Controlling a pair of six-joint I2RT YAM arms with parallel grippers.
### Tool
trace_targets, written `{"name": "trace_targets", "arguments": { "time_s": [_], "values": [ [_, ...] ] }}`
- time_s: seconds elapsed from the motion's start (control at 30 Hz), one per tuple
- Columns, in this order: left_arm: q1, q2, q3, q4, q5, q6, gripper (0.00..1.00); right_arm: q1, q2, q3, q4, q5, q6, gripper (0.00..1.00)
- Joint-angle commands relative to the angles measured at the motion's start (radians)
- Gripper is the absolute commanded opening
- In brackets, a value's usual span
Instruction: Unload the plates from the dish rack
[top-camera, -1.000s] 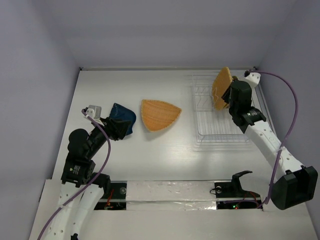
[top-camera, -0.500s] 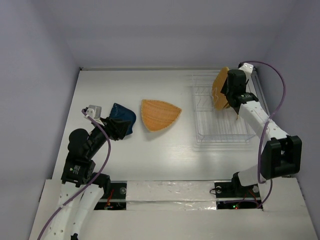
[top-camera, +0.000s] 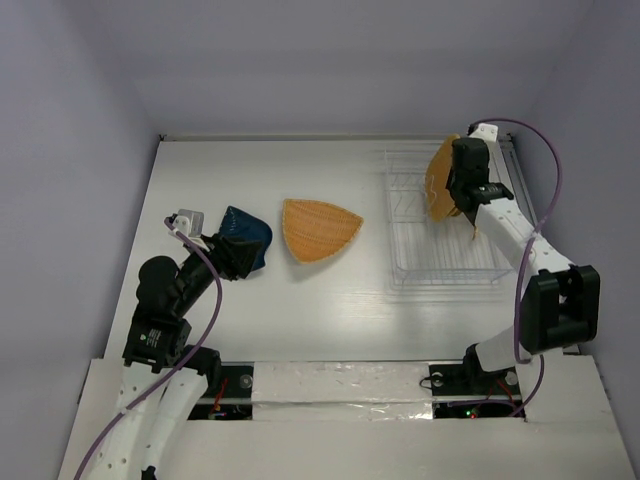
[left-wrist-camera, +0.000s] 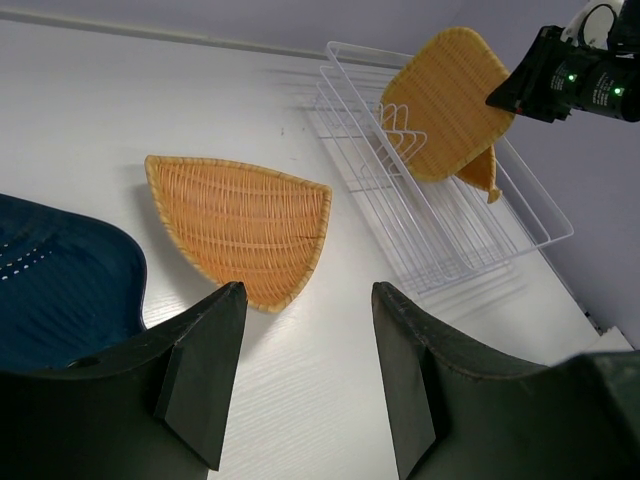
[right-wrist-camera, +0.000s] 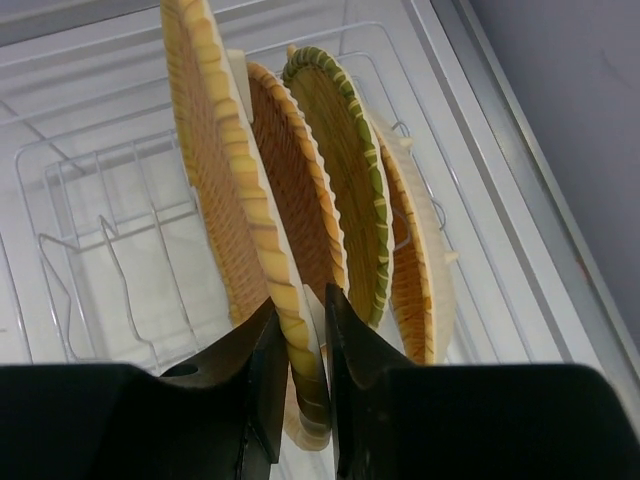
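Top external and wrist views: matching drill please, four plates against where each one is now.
1. blue plate
2. fan-shaped woven plate
3. frontmost rack plate
4. green-rimmed plate

A. upright in the dish rack, ungripped
B. pinched in the right gripper jaws
C. flat on the table, mid-table
D. on the table by the left gripper

Pairs: 1-D, 2-C, 3-B, 4-A

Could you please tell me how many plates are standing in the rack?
4, upright in a row in the rack: the front plate, held by the right gripper; a browner plate behind it; a green-rimmed plate; a pale plate last. Another could hide behind.
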Motion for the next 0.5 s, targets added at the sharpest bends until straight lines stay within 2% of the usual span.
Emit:
{"name": "trace_targets", "arguments": {
  "time_s": [0.0, 0.07, 0.3, 0.47],
  "values": [
    [-0.004, 0.008, -0.009, 0.057, 0.011, -0.007, 0.5, 0.012, -0.095, 0.006, 0.062, 0.009, -0.017, 0.05],
    [-0.004, 0.007, -0.01, 0.057, 0.009, -0.007, 0.5, 0.023, -0.1, 0.02, 0.056, 0.029, -0.033, 0.0],
    [-0.004, 0.008, -0.009, 0.057, 0.009, -0.009, 0.5, 0.086, -0.103, 0.054, 0.026, 0.095, -0.074, 0.0],
    [-0.004, 0.008, -0.01, 0.057, 0.008, -0.007, 0.5, 0.118, -0.172, 0.069, -0.006, 0.156, -0.061, 0.0]
  ]
}}
